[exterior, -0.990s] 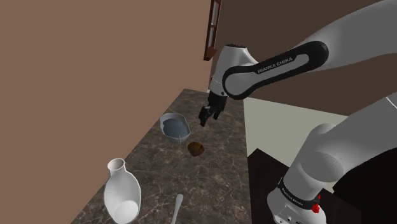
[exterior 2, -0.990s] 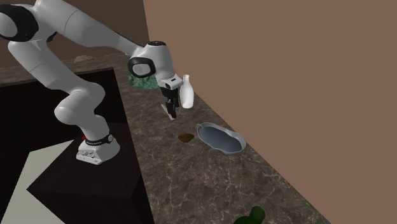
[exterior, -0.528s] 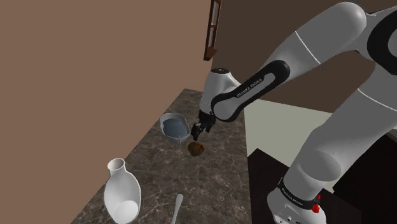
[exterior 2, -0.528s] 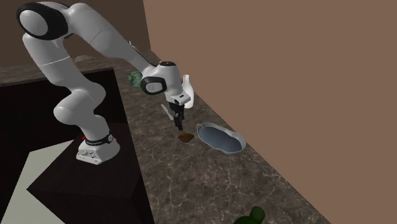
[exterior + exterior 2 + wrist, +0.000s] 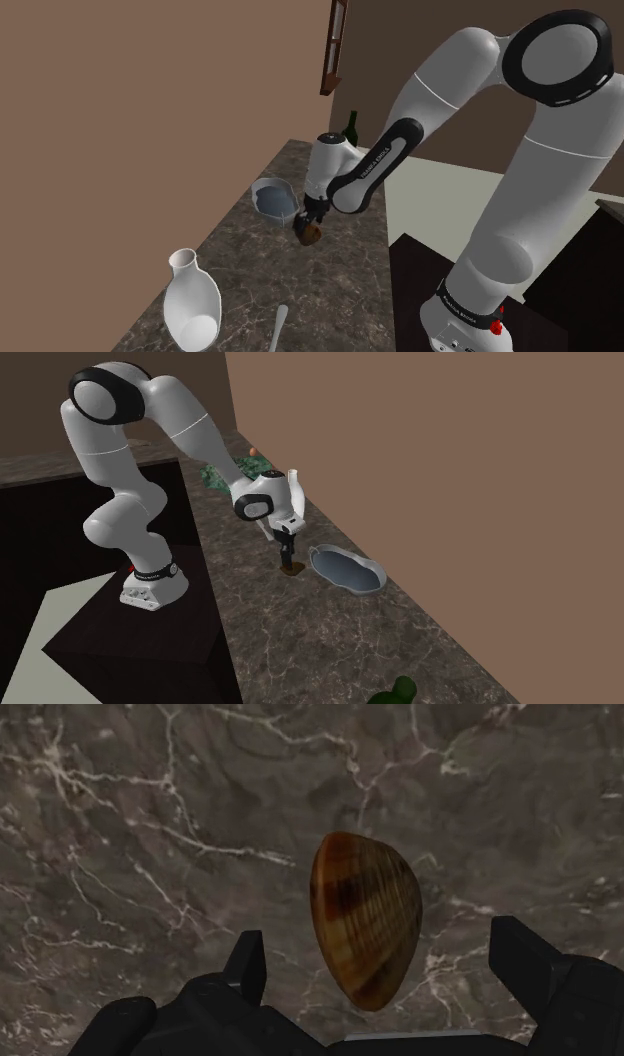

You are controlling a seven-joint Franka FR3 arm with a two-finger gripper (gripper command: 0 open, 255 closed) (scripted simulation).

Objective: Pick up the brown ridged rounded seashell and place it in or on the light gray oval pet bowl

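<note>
Low over the dark marbled counter (image 5: 150, 824), the black gripper (image 5: 382, 952) hangs, jaws spread apart either side of the brown ridged seashell (image 5: 365, 919), not touching it.

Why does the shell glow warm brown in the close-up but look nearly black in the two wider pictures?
Wrist view: the seashell is evenly lit, without glare, its brown bands plain, before the open gripper. Shoulder view: the black gripper overlaps it, leaving a dark brown patch. Second exterior view: likewise, a small dark spot below the gripper.
</note>
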